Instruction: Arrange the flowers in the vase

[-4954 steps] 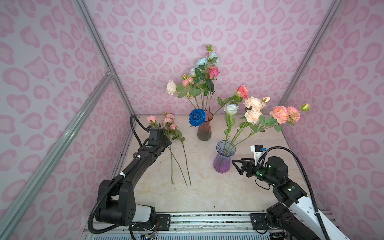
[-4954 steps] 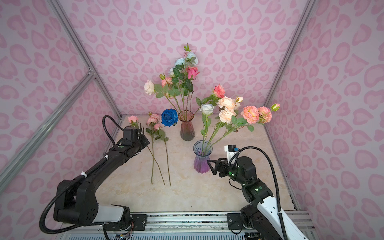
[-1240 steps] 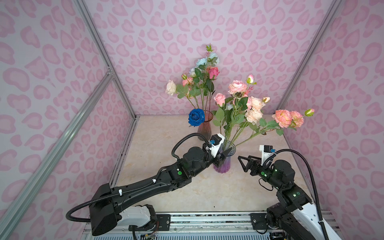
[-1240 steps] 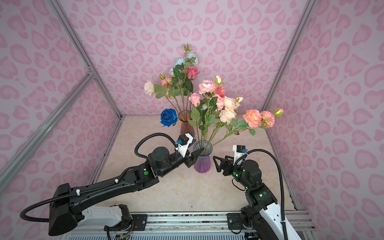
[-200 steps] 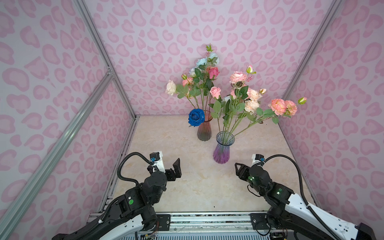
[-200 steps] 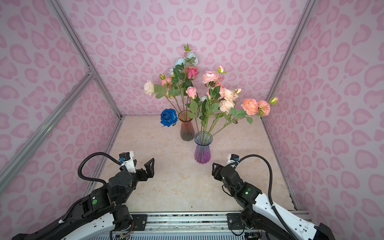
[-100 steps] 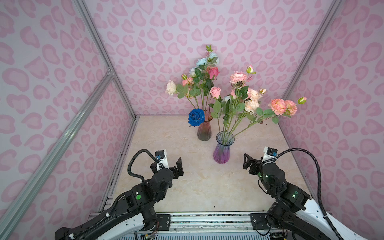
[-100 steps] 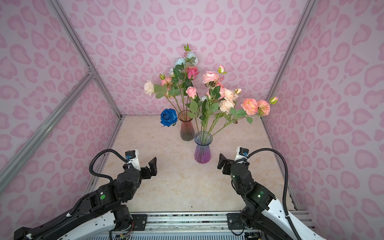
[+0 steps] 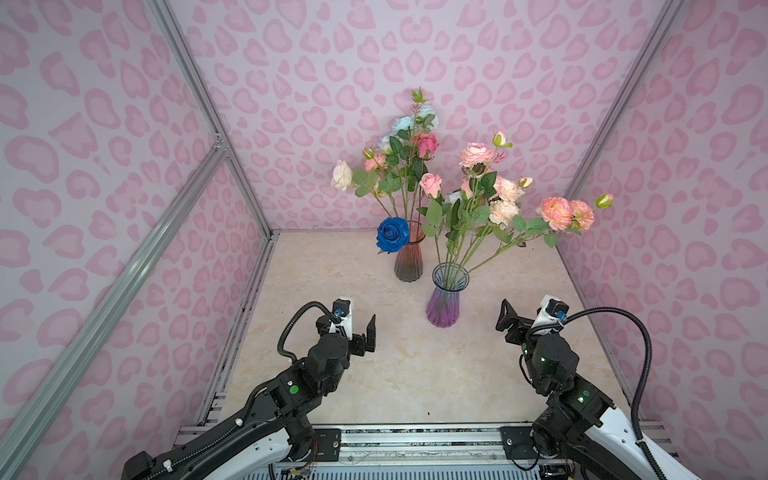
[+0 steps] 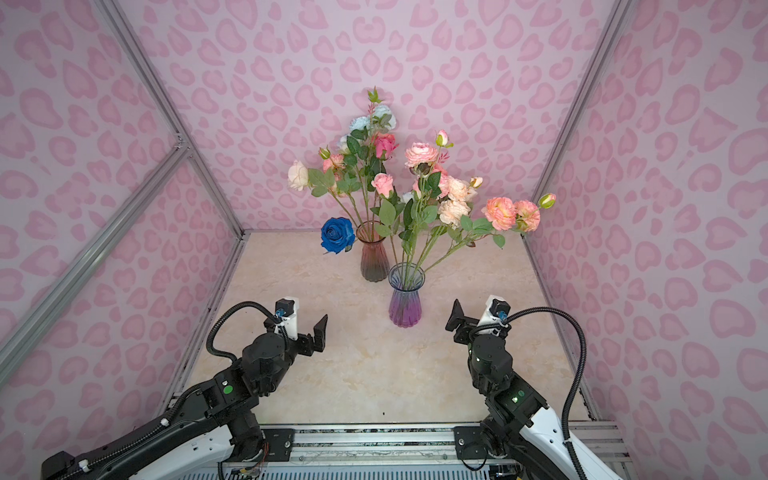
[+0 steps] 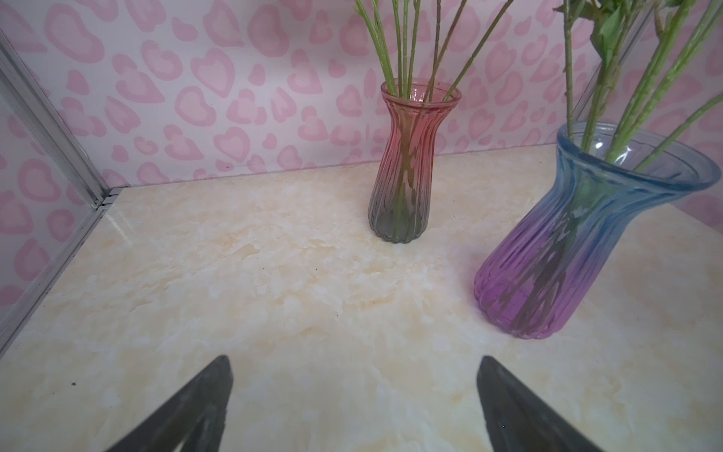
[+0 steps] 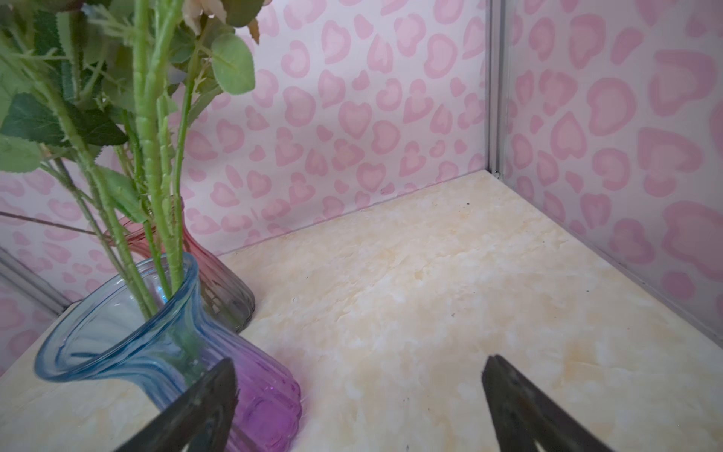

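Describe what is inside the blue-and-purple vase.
Several green stems stand inside the blue-and-purple vase, fanning out above its rim to pink and peach blooms. The tinted, ribbed glass blurs their lower ends; where they rest cannot be told.

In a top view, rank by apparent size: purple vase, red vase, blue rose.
1. purple vase, largest, though it stands nearest the camera
2. red vase
3. blue rose, a bit smaller

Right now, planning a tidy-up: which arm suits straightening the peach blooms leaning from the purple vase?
Probably the right: the peach blooms lean toward its side, and the right gripper hangs open near the purple vase.
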Available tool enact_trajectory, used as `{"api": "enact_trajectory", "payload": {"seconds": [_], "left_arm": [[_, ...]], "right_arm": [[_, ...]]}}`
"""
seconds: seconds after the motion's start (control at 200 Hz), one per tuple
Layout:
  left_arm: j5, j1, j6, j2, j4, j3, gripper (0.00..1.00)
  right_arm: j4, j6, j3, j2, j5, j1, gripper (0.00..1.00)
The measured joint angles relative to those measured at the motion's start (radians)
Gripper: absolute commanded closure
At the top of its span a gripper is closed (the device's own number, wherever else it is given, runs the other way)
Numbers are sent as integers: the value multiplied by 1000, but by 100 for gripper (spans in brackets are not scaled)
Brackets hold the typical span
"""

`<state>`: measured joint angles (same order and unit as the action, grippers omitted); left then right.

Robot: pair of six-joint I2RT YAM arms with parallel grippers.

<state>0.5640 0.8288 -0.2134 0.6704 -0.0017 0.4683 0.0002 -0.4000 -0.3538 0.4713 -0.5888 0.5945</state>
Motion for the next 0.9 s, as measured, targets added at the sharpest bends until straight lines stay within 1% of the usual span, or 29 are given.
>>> {"api": "enact_trajectory", "payload": {"seconds": [0.16, 0.305, 0.43, 0.49, 0.545, 0.685, 0.755, 0.9], "left_arm": [[-62, -86, 29, -24, 51, 9, 2], [-101, -200, 84, -2, 153, -35, 2], [-153, -355, 109, 89, 271, -118, 2], [-167, -439, 112, 129, 293, -139, 2], [-177, -493, 119, 145, 332, -148, 2], [-209, -598, 137, 196, 452, -166, 2], [-215, -643, 144, 258, 513, -173, 2], [-233, -695, 172, 420, 655, -193, 2]], "right_arm": [[48, 31, 38, 0, 67, -105, 2], [137, 52, 57, 71, 119, -194, 2], [281, 51, 100, 174, 143, -279, 2], [328, 51, 94, 229, 159, -314, 2], [366, 56, 72, 272, 163, -335, 2], [486, 102, 58, 368, 192, -372, 2], [515, 124, 58, 410, 197, -385, 2], [560, 150, 58, 450, 224, -408, 2]]}}
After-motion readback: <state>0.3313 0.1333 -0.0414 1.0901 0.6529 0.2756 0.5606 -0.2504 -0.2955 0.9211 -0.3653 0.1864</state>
